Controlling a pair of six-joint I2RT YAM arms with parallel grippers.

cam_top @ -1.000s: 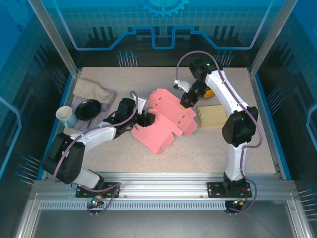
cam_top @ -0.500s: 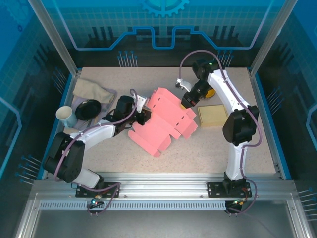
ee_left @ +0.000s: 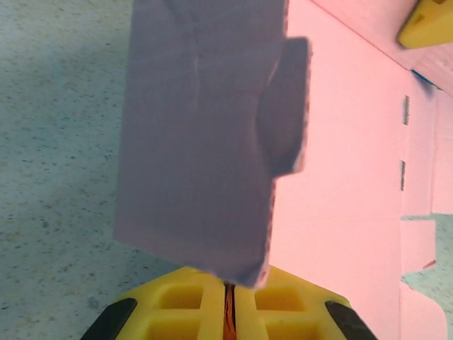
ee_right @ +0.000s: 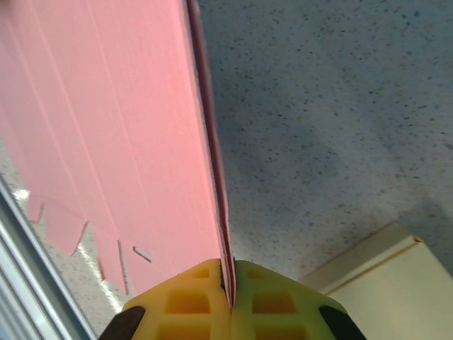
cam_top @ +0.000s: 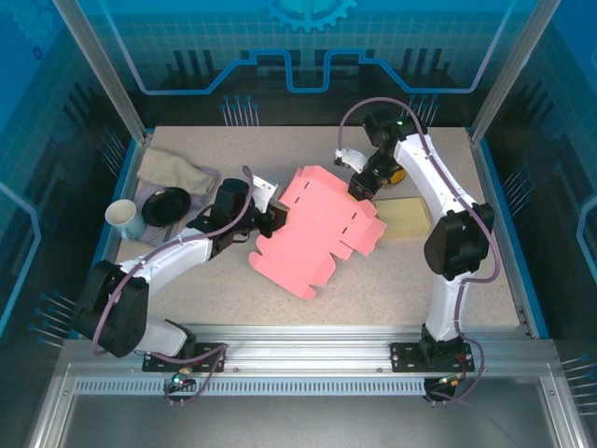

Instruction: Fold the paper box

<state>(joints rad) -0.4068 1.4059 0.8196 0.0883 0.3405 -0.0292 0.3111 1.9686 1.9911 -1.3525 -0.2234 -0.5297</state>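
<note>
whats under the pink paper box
The pink paper box is held spread over the speckled table, which shows around it; anything beneath the sheet is covered.

No lettering, label, brand, number or sign can be read on any surface here.

The box (cam_top: 317,231) is a pink die-cut paper blank, still unfolded. It is held over mid-table (cam_top: 420,280), spread mostly flat and set diagonally. Slots and tabbed flaps line its edges. The left flap and the far right edge are raised off the surface.
</note>
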